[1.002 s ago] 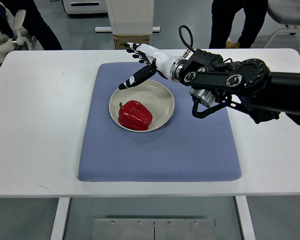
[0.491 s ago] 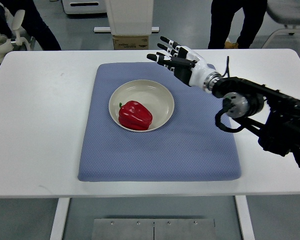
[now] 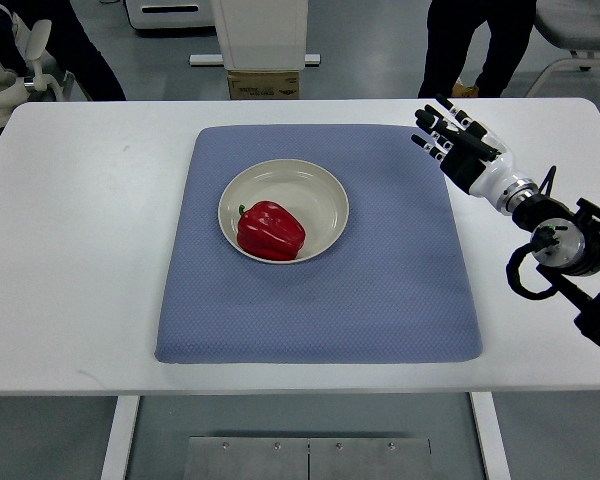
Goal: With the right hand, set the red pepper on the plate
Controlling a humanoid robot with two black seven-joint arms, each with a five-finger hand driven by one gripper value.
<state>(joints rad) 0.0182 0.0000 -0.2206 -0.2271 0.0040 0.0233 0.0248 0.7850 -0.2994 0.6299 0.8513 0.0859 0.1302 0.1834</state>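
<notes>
While 1 red pepper (image 3: 270, 231) sits on 1 plate (image 3: 320, 192), right hand (image 3: 464, 155) fingers (image 3: 432, 112) spread.

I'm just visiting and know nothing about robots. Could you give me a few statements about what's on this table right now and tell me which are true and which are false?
1. The red pepper lies in the plate. True.
2. The right hand is gripping the pepper. False: it is empty, fingers spread, over the blue mat's right edge, well clear of the plate.
3. The plate sits on the blue mat. True.
4. The pepper fills the middle of the plate. False: it sits toward the near-left rim.
5. The left hand is working beside the plate. False: no left arm shows.
</notes>
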